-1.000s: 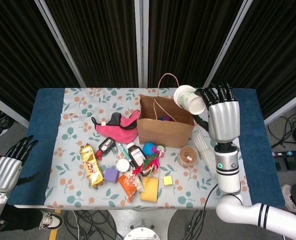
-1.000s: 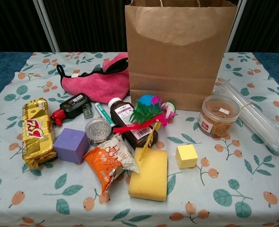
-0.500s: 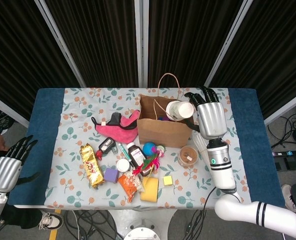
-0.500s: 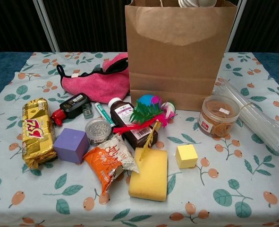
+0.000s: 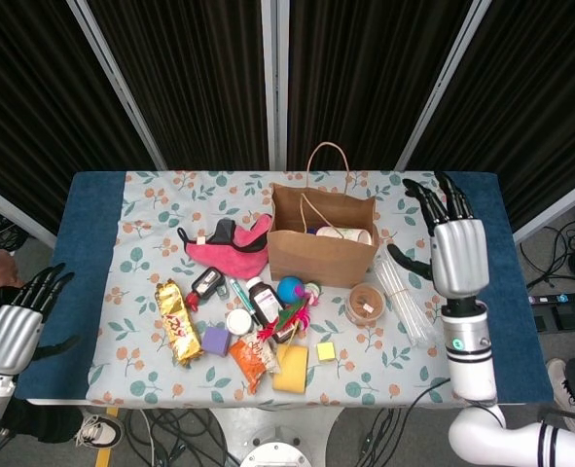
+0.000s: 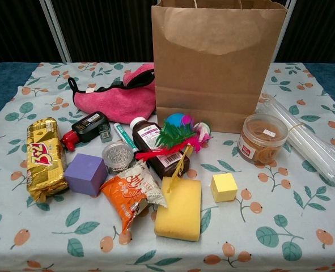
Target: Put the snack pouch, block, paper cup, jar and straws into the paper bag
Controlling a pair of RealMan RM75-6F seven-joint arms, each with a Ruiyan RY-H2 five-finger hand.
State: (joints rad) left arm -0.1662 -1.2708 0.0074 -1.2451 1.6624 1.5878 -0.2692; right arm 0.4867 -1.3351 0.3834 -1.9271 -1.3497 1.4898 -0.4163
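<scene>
One paper bag stands on the counter, with one stack of paper cups lying inside it. There is one jar, one bundle of straws, one orange snack pouch and one gold snack pack. Two blocks show: one purple block, one yellow block. One yellow sponge, one pink cloth, two dark bottles and one round tin are there too.
</scene>
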